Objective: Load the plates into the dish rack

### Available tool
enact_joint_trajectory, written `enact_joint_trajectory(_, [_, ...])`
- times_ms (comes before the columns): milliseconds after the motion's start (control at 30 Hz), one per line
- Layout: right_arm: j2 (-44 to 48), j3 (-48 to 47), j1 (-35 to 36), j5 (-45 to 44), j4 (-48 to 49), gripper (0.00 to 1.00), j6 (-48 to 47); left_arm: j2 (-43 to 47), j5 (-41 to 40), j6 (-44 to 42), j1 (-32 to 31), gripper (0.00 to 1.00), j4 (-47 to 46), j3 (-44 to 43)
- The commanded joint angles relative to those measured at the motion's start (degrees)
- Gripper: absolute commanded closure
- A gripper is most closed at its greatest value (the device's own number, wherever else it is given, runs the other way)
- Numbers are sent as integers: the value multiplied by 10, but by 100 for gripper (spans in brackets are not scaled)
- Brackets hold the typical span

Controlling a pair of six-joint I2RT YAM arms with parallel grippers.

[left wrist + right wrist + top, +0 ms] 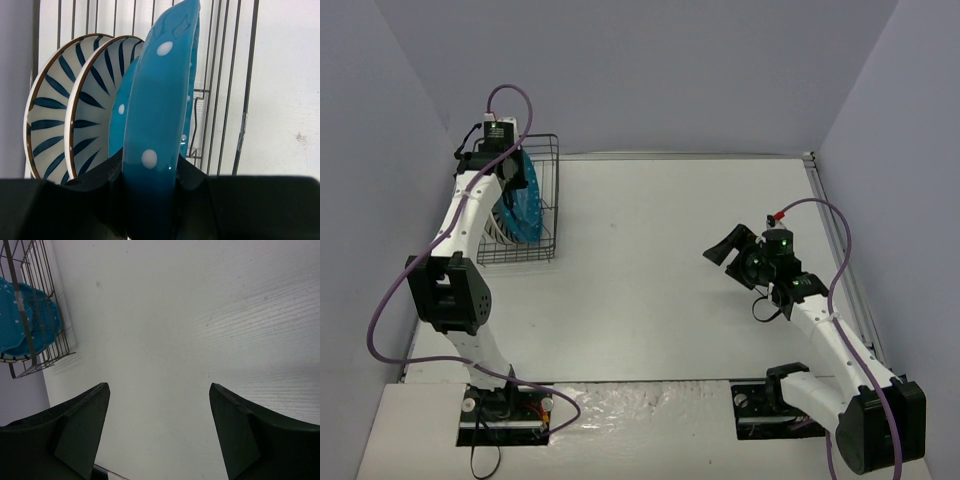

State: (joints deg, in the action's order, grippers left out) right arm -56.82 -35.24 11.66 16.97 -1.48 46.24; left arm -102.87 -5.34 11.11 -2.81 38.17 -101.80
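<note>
The black wire dish rack point(548, 165) stands at the table's far left. In the left wrist view two white plates with dark stripes point(47, 115) point(92, 100) stand on edge in it, and a teal dotted plate point(119, 120) stands beside them. My left gripper point(149, 175) is shut on the rim of another teal dotted plate point(157, 100), held upright inside the rack point(220, 75) next to the others. From above, the left gripper point(515, 180) reaches down into the rack over the teal plate point(527, 210). My right gripper point(725, 250) hovers open and holds nothing at mid-right, the same in its wrist view point(159, 390).
The white table point(650, 260) lies between the rack and the right arm. Grey walls close in the left, back and right sides. The right wrist view shows the rack point(37, 300) with the teal plates point(30, 325) at its upper left.
</note>
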Motion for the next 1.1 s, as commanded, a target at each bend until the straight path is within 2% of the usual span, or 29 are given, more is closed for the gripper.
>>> enact_joint_trajectory(0, [6, -1, 1, -1, 32, 23, -3, 14, -7, -2, 7, 100, -69, -43])
enact_joint_trajectory(1067, [10, 7, 1, 5, 42, 23, 2, -36, 19, 13, -6, 100, -58, -31])
